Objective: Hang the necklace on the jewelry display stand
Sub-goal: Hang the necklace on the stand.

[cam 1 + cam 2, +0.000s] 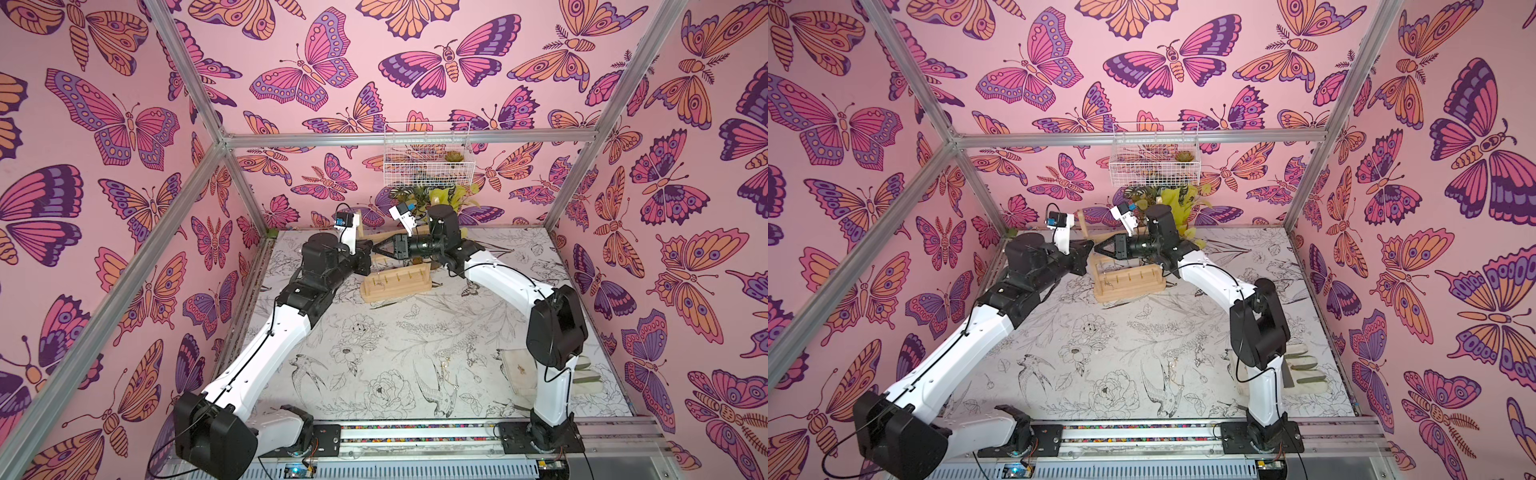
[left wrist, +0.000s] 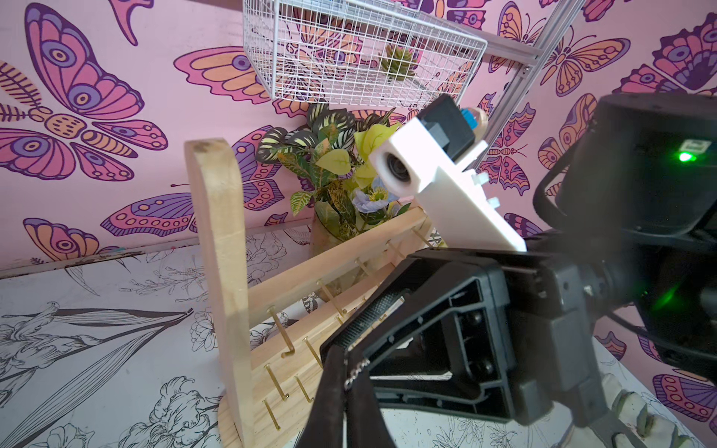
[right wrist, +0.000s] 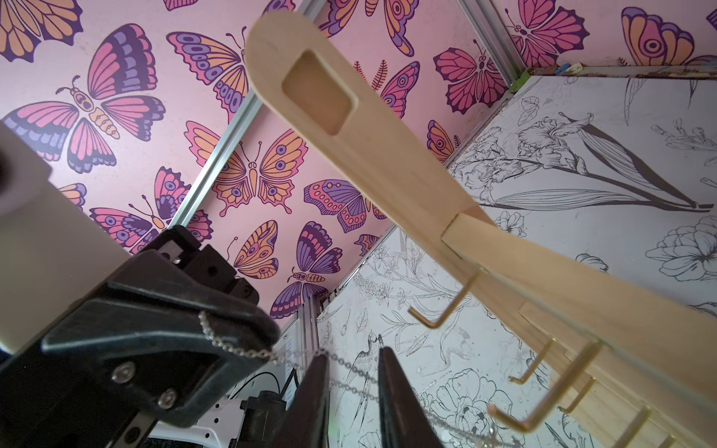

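Note:
The jewelry display stand (image 1: 395, 286) (image 1: 1129, 286) is a light wooden rack with gold hooks, standing at the back middle of the table. Both grippers meet tip to tip just above it. My left gripper (image 2: 348, 355) is shut on the necklace (image 2: 354, 374), a fine chain pinched between its fingertips. In the right wrist view the necklace (image 3: 347, 364) runs from the left gripper's finger (image 3: 174, 322) across the gap of my right gripper (image 3: 352, 353), which stands open. The chain trails on toward the hooks (image 3: 438, 310) of the stand's post (image 3: 368, 147). In both top views the chain is too fine to see.
A white wire basket (image 1: 428, 162) hangs on the back wall above a leafy plant (image 1: 440, 195). Pale gloves (image 1: 1304, 370) lie at the front right beside the right arm's base. Metal frame posts (image 1: 582, 145) mark the corners.

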Tool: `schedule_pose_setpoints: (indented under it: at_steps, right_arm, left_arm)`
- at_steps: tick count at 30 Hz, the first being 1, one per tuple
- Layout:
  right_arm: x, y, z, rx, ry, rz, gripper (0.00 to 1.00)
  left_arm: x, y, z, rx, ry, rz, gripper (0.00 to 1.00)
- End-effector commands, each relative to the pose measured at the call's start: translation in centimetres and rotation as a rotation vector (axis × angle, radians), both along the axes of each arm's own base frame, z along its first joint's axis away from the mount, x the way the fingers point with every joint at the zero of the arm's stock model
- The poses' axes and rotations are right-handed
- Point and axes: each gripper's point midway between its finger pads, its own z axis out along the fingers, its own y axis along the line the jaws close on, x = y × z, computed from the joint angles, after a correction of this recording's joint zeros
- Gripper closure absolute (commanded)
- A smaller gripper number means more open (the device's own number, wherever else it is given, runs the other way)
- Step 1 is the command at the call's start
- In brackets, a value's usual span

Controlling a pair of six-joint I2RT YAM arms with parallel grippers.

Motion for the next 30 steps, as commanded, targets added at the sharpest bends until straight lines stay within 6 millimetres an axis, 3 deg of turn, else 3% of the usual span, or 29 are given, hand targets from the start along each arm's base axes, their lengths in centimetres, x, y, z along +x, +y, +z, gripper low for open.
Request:
schedule_pose_setpoints:
  at_steps: [1,13,20,26,30]
  right_arm:
    - [-0.7,0.6,1.4,0.01,-0.039,0.004,0.73]
    - [-1.1,1.5,-0.3,-0.041,-0.043,-0.006,0.68]
    - [-1.4,0.7,-1.5,-0.109,-0.056,-0.031,0.79]
    - [-1.1,-0.5,-2.0,-0.175,-0.091,-0.086,0.89]
    - [-1.3,-1.0,-1.2,-0.181,-0.127,-0.103,0.93]
  left_arm:
    - [-0.3,-0.2,0.8,-0.018,-0.003,-0.016,1.0]
    - [-0.5,-0.2,1.8,-0.047,-0.011,-0.019,1.0]
    - [-0.8,0.8,2.7,-0.045,-0.039,0.024,1.0]
    - [-0.5,1.6,1.6,-0.028,-0.02,0.063,1.0]
    - [-0.2,2.4,0.6,0.001,0.003,0.102,1.0]
